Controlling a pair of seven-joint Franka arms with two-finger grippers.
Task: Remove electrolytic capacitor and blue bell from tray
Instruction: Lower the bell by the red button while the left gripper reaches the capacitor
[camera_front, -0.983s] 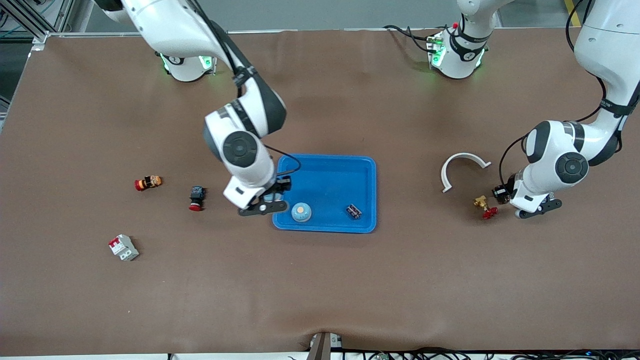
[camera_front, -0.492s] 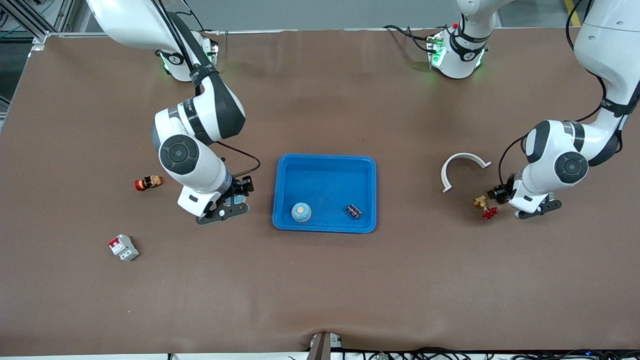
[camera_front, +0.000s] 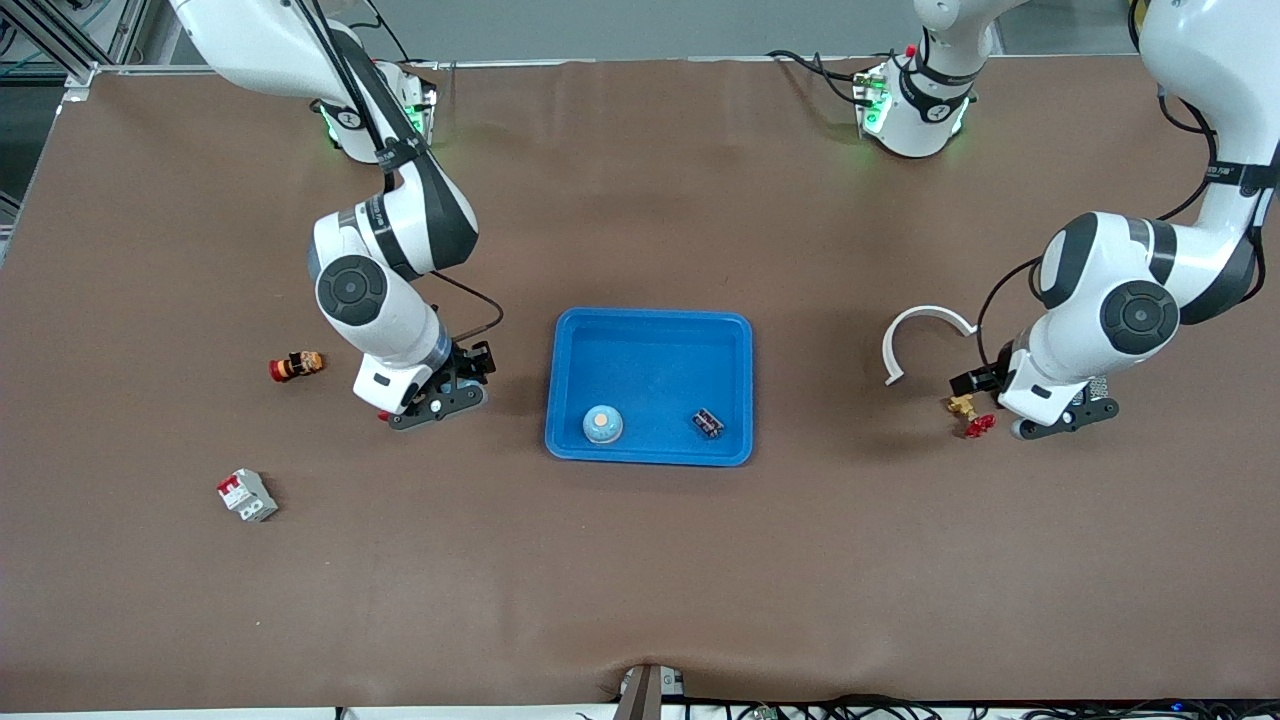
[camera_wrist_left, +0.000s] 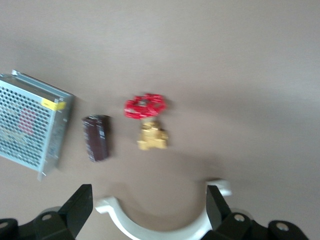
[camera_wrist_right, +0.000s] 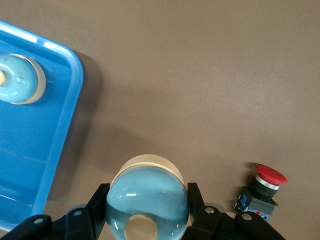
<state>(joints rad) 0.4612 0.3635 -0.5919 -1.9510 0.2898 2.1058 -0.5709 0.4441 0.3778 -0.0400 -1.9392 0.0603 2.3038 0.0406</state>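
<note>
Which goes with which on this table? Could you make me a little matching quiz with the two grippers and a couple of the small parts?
Things:
1. right gripper
2. left gripper
3. capacitor
4. white-and-red breaker

Places or states:
A. on the bare table, toward the right arm's end
B. open and empty, above the brass valve
C. in the blue tray
D. shut on a pale blue bell

Pairs: 1-D, 2-B, 3-C, 4-A
</note>
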